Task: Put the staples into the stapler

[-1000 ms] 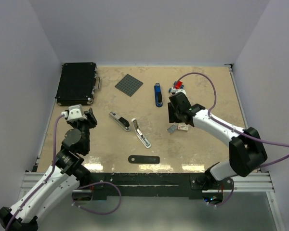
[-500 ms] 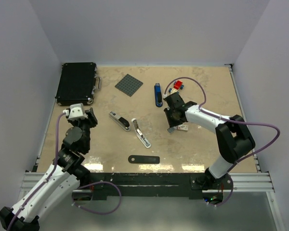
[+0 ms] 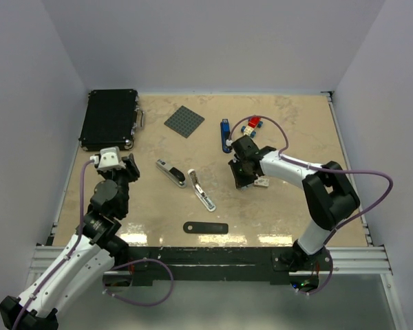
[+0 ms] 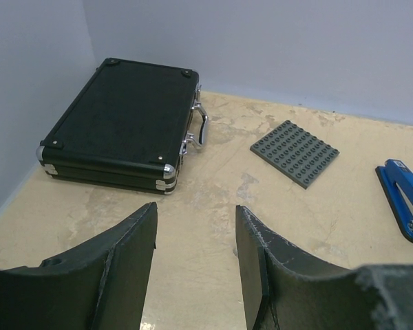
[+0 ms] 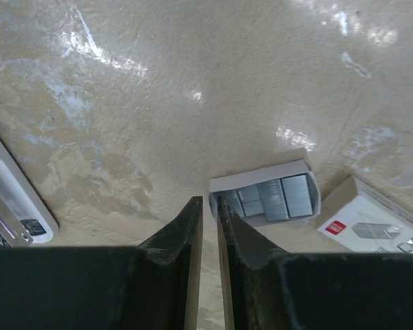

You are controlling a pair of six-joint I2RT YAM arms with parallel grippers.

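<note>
Progress on the loading is judged to be at an early stage. The stapler [image 3: 202,192] is seen lying opened out near the middle of the counter [image 3: 151,210], its two halves splayed in a shallow V. It is well apart from the left tool and clear of the staples.

The staples [image 5: 270,199] are found in a small tray, drawn out of a white, red-marked sleeve [image 5: 367,225]. Tray and sleeve lie just beside each other, to the right of the stapler and nearer than a toy-brick car [image 3: 251,125] and a blue object [image 3: 225,136]. Grey strips are visible in the tray. No strip is seen in the stapler's channel, though that detail is too small to confirm.

The right tool [image 5: 208,206] is set low over the counter with its fingers drawn together to a thin slit, the tips at the tray's left end. The tray's left end wall can be made out between them. The left tool [image 4: 196,223] is held with its fingers well apart and empty, facing a black case [image 4: 117,117] and a grey studded plate [image 4: 296,152].

Completed, as judged: stapler opened, staple tray exposed. Outstanding: a strip is to be taken from the tray, carried across, laid in the channel, and the stapler closed.
</note>
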